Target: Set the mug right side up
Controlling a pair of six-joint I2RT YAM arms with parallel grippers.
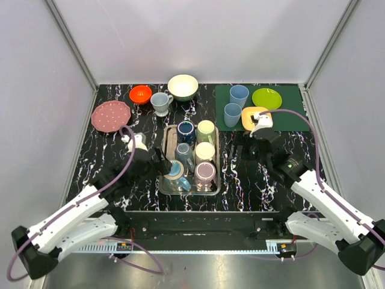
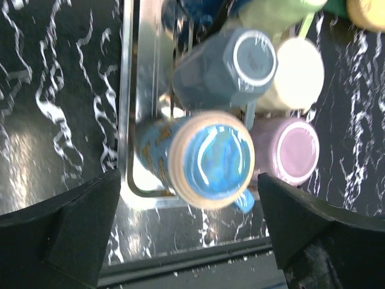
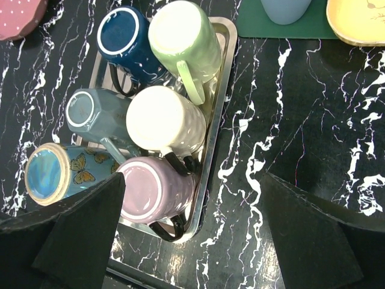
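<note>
The left hand (image 2: 187, 180) was wide open, holding nothing. The upside-down blue mug (image 2: 210, 158) sat just under it, in the tray (image 2: 129, 90). It looked ready to grab; next it should go down and squeeze.

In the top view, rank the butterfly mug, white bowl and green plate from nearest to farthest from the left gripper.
1. The butterfly mug, in the tray, beside the left gripper.
2. The white bowl, back centre.
3. The green plate, back right on the mat.
</note>
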